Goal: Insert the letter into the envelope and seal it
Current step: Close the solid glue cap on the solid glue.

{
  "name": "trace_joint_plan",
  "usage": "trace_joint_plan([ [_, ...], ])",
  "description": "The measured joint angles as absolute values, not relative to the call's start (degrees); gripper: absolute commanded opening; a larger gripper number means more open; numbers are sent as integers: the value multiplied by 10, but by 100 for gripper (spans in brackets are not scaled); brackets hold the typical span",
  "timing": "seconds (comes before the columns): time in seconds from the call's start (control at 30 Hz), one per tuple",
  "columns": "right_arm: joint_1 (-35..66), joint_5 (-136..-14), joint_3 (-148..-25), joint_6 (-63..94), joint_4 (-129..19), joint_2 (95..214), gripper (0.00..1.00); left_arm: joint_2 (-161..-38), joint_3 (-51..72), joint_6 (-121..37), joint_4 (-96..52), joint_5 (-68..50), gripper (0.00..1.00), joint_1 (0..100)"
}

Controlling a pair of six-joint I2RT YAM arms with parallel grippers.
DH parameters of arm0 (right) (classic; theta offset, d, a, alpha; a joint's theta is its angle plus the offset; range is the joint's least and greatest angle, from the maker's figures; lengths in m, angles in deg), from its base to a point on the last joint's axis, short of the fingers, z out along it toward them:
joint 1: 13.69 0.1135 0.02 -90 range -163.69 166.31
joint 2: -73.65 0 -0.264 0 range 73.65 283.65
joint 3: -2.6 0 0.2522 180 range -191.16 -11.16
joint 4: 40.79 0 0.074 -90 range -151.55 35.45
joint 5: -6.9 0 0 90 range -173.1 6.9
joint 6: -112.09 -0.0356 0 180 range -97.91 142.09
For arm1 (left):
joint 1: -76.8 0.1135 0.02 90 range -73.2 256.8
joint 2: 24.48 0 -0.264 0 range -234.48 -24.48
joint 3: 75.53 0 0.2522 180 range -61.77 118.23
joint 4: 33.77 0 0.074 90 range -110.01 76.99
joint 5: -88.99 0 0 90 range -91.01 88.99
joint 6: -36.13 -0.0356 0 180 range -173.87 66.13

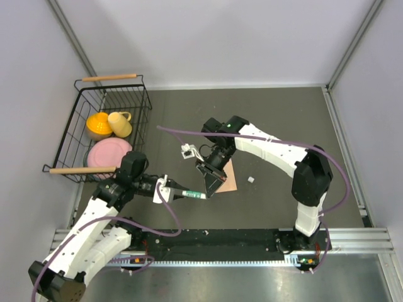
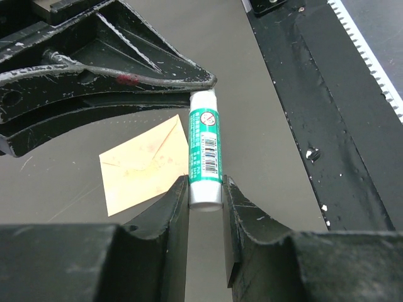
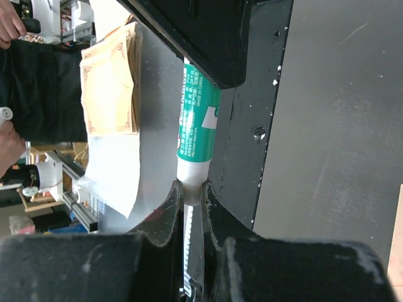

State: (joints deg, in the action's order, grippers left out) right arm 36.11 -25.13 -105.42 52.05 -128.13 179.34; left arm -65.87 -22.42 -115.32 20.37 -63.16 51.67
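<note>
A white-and-green glue stick (image 1: 192,195) hangs level above the table, held at both ends. My left gripper (image 2: 206,189) is shut on its white end, and the label (image 2: 205,141) runs away from the fingers. My right gripper (image 3: 192,189) is shut on the narrow white end of the glue stick (image 3: 197,126). The peach envelope (image 1: 228,178) lies flat on the table under the right gripper (image 1: 208,190). In the left wrist view the envelope (image 2: 145,165) shows its triangular flap side. The letter is not in view.
A black wire basket (image 1: 69,135) with wooden handles stands at the back left, holding an orange bowl (image 1: 98,124), a yellow cup (image 1: 119,123) and a pink plate (image 1: 107,151). A small white scrap (image 1: 250,179) lies right of the envelope. A black rail (image 1: 239,239) runs along the near edge.
</note>
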Motion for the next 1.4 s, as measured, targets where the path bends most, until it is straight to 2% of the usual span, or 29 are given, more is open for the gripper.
trace_joint_plan([
  [0.37,361,-257,-1092,517,-1321,1811,1,-661,-224,-1125,190,-623,0,511],
  [0.4,361,-257,-1092,514,-1321,1812,14,-658,-224,-1118,187,-621,0,511],
  [0.47,360,-257,-1093,508,-1321,1812,23,-655,-224,-1100,181,-617,0,510],
  [0.5,360,-257,-1094,505,-1321,1812,30,-655,-224,-1092,178,-615,0,509],
  [0.67,346,-249,-1096,494,-1308,1812,50,-643,-225,-1072,165,-595,0,508],
  [0.77,332,-246,-1096,491,-1295,1812,69,-638,-225,-1071,164,-587,0,507],
  [0.83,321,-246,-1096,490,-1290,1809,74,-636,-225,-1071,164,-586,0,507],
  [0.93,308,-248,-1096,489,-1287,1799,75,-636,-225,-1071,164,-586,0,507],
  [1.0,302,-249,-1096,489,-1286,1790,68,-636,-225,-1067,162,-585,0,507],
  [1.13,284,-245,-1086,506,-1279,1764,32,-636,-224,-1054,152,-586,0,507],
  [1.2,272,-244,-1066,521,-1275,1741,23,-636,-225,-1044,141,-586,0,508],
  [1.23,268,-245,-1053,525,-1273,1730,9,-636,-225,-1038,136,-586,0,508],
  [1.27,265,-250,-1042,524,-1271,1721,3,-636,-225,-1032,130,-586,0,508],
  [1.3,263,-254,-1034,520,-1266,1716,0,-636,-225,-1027,125,-586,0,508],
  [1.4,263,-283,-1011,471,-1242,1713,0,-636,-225,-1001,104,-577,0,508],
])
